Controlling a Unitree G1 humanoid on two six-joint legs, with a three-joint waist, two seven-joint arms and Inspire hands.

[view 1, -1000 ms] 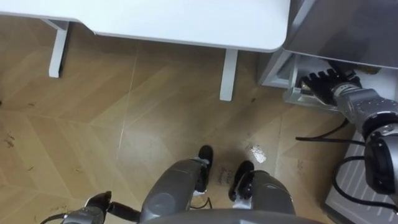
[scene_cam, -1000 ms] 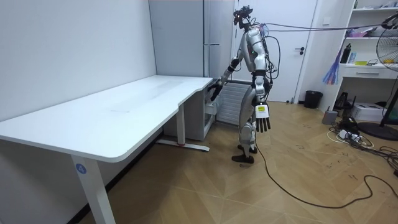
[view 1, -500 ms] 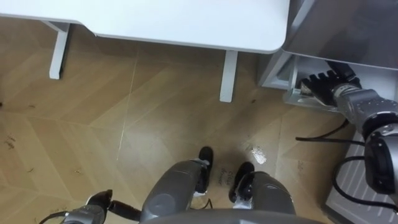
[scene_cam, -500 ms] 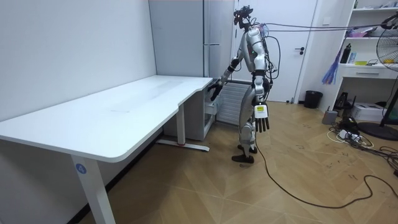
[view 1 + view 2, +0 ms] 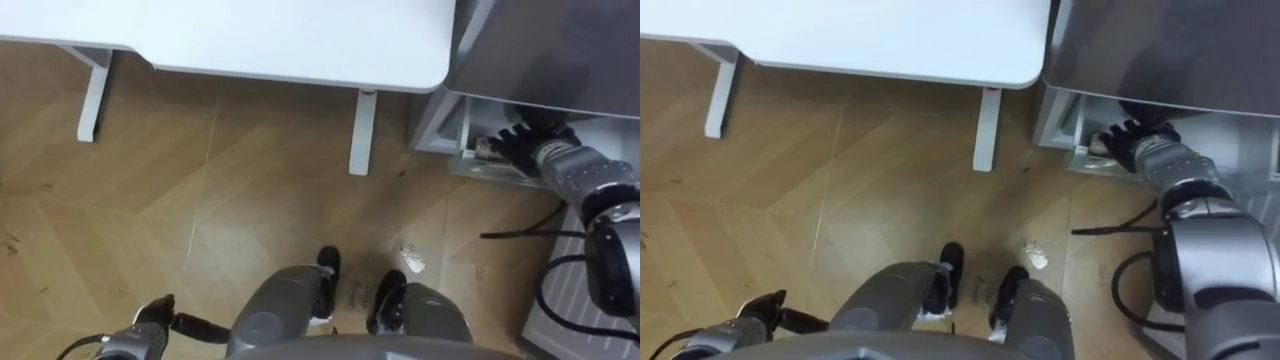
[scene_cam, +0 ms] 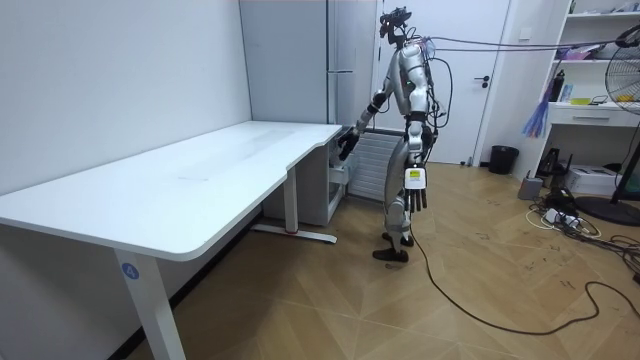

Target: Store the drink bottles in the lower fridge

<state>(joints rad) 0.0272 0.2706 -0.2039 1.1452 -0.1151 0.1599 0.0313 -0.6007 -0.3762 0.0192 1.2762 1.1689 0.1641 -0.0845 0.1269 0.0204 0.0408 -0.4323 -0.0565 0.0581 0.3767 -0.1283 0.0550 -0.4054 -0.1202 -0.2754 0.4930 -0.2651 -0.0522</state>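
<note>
On wood floor [image 5: 200, 200] by white desk [image 5: 300, 40] and fridge [image 5: 560, 50], right hand [image 5: 520, 142] splayed, left hand [image 6: 414, 190] relaxed.

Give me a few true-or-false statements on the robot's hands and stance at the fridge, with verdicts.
1. The right hand reaches into the fridge's open lower compartment. True.
2. The left hand holds a drink. False: it hangs at the robot's side, fingers straight, holding nothing.
3. The robot kneels at the fridge. False: it stands upright on the wood floor.
4. The white desk stands beside the fridge. True.
</note>
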